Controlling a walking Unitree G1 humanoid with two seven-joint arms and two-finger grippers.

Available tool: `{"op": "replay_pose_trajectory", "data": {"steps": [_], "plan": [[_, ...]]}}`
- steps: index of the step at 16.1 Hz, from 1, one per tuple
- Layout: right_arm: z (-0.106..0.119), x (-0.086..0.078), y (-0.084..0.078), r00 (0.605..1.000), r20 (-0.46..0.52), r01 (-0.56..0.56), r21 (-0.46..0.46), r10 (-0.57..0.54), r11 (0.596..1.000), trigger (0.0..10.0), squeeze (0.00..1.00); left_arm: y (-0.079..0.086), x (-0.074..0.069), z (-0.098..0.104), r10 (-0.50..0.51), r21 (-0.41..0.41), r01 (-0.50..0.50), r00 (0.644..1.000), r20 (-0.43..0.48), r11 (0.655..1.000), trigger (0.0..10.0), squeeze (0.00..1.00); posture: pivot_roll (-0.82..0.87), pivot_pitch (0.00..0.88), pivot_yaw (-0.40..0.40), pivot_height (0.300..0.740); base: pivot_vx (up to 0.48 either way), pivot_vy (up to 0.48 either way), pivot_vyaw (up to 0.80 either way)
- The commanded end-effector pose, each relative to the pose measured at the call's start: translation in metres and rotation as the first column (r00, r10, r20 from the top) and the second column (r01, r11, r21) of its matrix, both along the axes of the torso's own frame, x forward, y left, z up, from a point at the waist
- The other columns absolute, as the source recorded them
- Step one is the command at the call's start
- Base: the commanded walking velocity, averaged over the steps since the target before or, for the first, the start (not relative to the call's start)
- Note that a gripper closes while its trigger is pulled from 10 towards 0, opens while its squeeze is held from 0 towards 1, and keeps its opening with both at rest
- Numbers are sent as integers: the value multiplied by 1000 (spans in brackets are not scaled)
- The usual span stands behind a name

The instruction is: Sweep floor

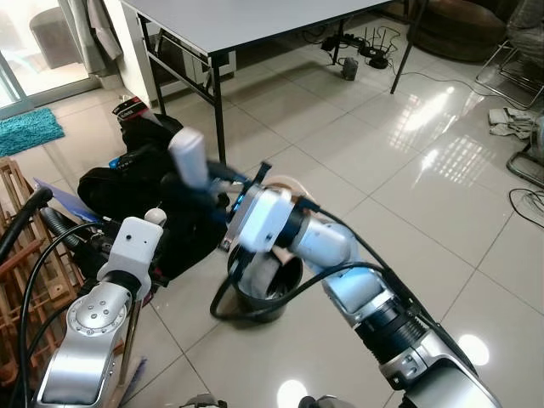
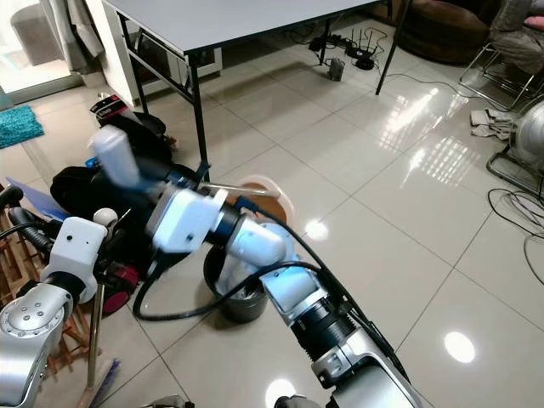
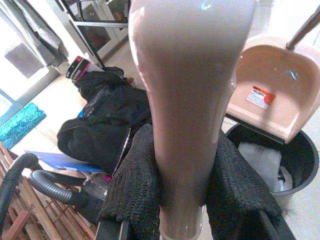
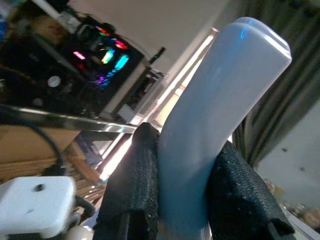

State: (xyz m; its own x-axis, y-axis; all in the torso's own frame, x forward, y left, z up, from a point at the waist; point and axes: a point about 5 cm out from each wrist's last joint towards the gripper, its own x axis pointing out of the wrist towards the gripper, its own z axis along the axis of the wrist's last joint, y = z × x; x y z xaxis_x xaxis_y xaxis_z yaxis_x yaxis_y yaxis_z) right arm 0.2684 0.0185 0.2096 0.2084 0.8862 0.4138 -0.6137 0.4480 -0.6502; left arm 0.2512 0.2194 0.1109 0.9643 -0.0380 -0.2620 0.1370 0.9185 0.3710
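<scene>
My left gripper (image 3: 182, 200) is shut on the beige handle of the broom (image 3: 190, 100); its metal pole (image 2: 93, 331) runs down beside my left arm. My right gripper (image 4: 182, 190) is shut on the pale bluish-white handle of the dustpan (image 4: 220, 100), held up in front of the black bags (image 1: 188, 157). The peach dustpan (image 3: 270, 95) hangs tilted over a black bin (image 1: 272, 285), which has white litter inside. My right forearm crosses above the bin and hides part of it in the eye views.
Black bags (image 1: 136, 183) lie on the floor by the folding table's leg (image 1: 219, 110). A vacuum hose (image 1: 68, 234) and a wooden rack (image 1: 17, 221) crowd the left. Cables (image 1: 365, 51) lie at the back. Glossy tiles (image 1: 442, 170) stretch open to the right.
</scene>
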Motion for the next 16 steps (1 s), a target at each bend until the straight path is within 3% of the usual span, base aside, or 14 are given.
{"op": "replay_pose_trajectory", "data": {"steps": [1, 4, 5, 6, 7, 8, 10, 11, 13, 16], "plan": [[4, -3, -2, 998, 64, -3, -12, 4, 1000, 10000, 0, -2, 2, 4, -10, 17, 10, 1000, 12, 1000, 10000, 0, 98, 79, -21, 740, 0, 0, 0], [36, 30, -40, 965, 91, 237, 92, -245, 967, 10000, 0, -6, 3, 2, -24, 2, 24, 1000, 17, 1000, 10000, 0, 86, 74, -28, 740, 0, 0, 0], [54, 44, -66, 930, 57, 348, 172, -362, 922, 10000, 0, -9, 4, 0, -37, -8, 37, 999, 13, 999, 10000, 0, 77, 70, -28, 740, 0, 0, 0], [62, 50, -82, 906, 37, 406, 211, -422, 889, 10000, 0, -11, 4, -1, -44, -13, 45, 999, 11, 999, 10000, 0, 70, 70, -28, 740, 0, 0, 0], [71, 58, -112, 847, -20, 517, 260, -531, 815, 10000, 0, -15, 4, -3, -52, -23, 53, 999, 8, 998, 10000, 0, 65, 68, -30, 740, 0, 0, 0], [71, 61, -129, 807, -74, 581, 278, -586, 765, 10000, 0, -17, 4, -4, -56, -24, 56, 998, 6, 998, 10000, 0, 61, 68, -32, 740, 0, 0, 0], [57, 65, -178, 654, -279, 756, 280, -704, 591, 10000, 0, -21, 4, -5, -57, -51, 57, 998, 10, 997, 10000, 0, 52, 68, -40, 740, 0, 0, 0], [53, 64, -186, 625, -302, 780, 266, -720, 566, 10000, 0, -22, 4, -5, -56, -61, 56, 998, 13, 997, 10000, 0, 52, 68, -40, 740, 0, 0, 0], [29, 49, -223, 517, -395, 855, 267, -759, 444, 10000, 0, -29, 7, 0, -72, -101, 76, 997, 41, 992, 10000, 0, 36, 71, -41, 740, 0, 0, 0], [11, 37, -233, 446, -460, 895, 239, -768, 377, 10000, 0, -39, 13, 9, -113, -112, 121, 991, 71, 986, 10000, 0, 37, 72, -43, 740, 0, 0, 0]]}}
